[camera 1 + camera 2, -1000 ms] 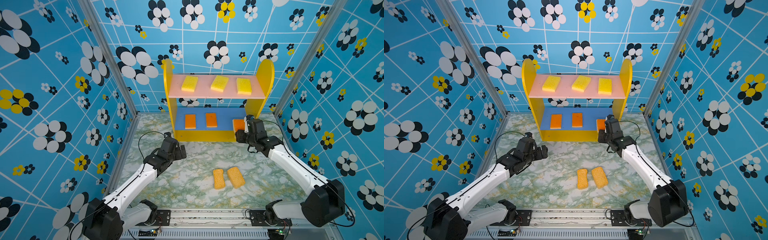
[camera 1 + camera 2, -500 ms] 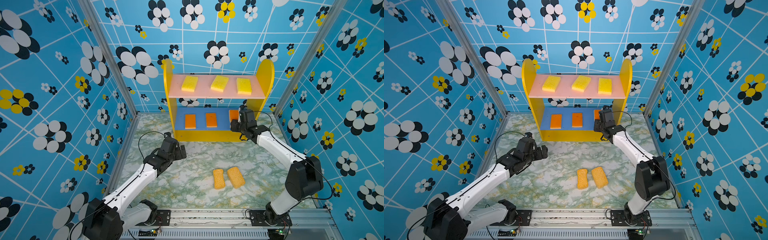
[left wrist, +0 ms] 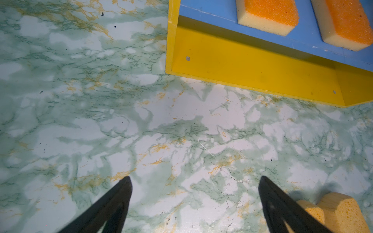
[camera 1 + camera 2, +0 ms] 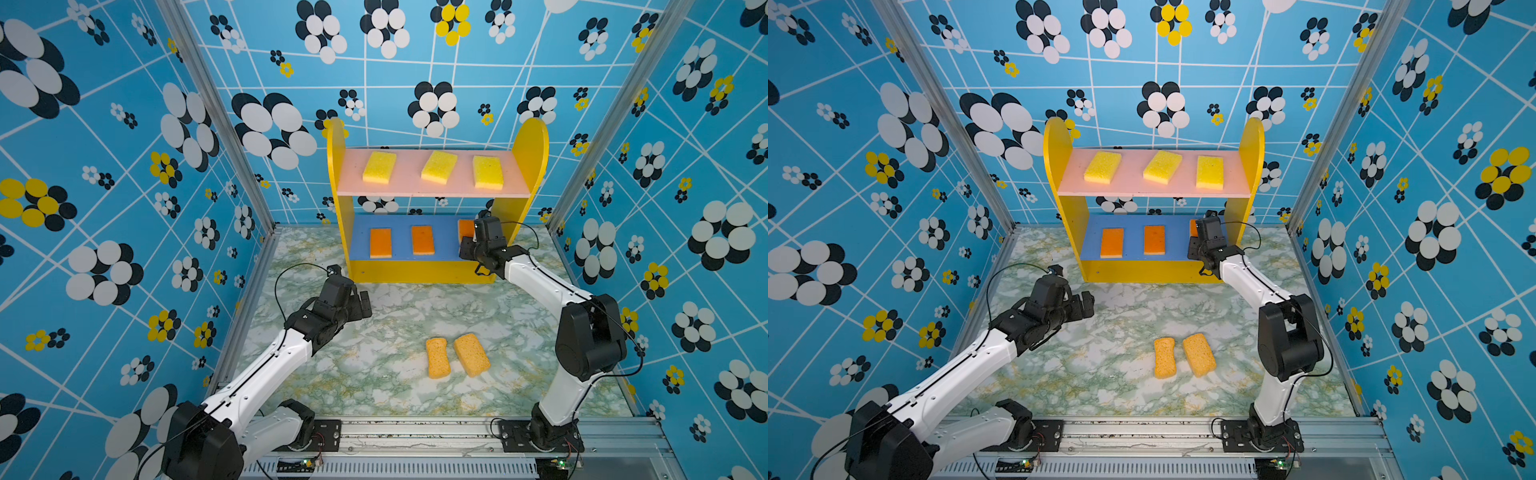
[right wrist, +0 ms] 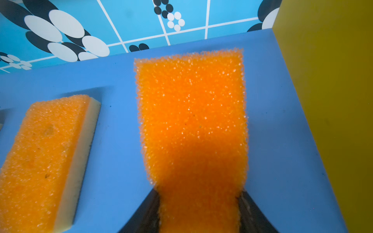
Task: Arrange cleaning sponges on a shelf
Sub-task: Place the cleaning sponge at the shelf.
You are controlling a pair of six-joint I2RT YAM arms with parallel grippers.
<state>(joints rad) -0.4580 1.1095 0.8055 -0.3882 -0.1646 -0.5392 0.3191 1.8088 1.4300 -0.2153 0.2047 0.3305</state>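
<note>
No writing or brand can be read anywhere. At centre right of a top view the right gripper is clamped on an orange sponge over the shelf's blue board, beside another sponge. The left gripper, lower centre-left, stands wide apart over the marble floor, holding nothing.

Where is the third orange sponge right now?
The third orange sponge is pinched in the right gripper over the blue lower board, between the middle orange sponge and the shelf's yellow side panel.
</note>
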